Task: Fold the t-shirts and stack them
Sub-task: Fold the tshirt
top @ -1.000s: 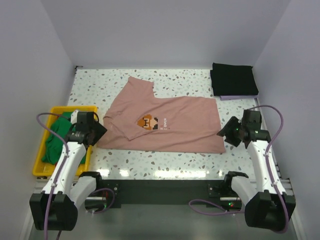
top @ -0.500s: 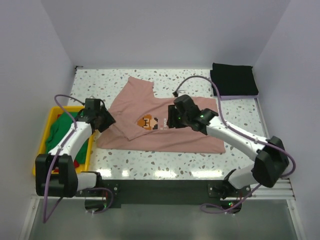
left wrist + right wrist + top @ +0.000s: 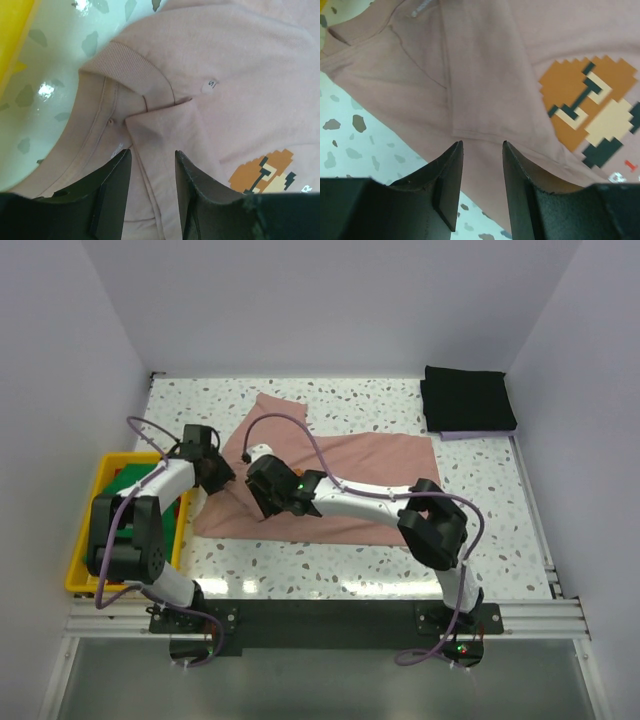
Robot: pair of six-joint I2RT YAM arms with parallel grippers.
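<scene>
A pink t-shirt point(image 3: 370, 470) with a pixel-art print point(image 3: 590, 105) lies spread flat on the speckled table, one sleeve folded in over its chest. My left gripper point(image 3: 215, 472) hovers open at the shirt's left end, next to the ribbed collar point(image 3: 125, 67); its jaws point(image 3: 152, 155) straddle the folded sleeve's edge with only cloth below them. My right gripper point(image 3: 268, 495) has reached across to the same end and is open point(image 3: 482, 145) just over the folded sleeve's hem, near the shirt's front edge. Neither pinches cloth.
A folded black shirt point(image 3: 468, 398) rests on a lavender one at the back right corner. The yellow bin point(image 3: 140, 456) at the left holds a green shirt point(image 3: 118, 483). The right arm stretches diagonally over the shirt's front half.
The right arm swung from the table's right edge across the shirt to its left end. The left gripper moved from beside the bin onto the shirt near the collar.
</scene>
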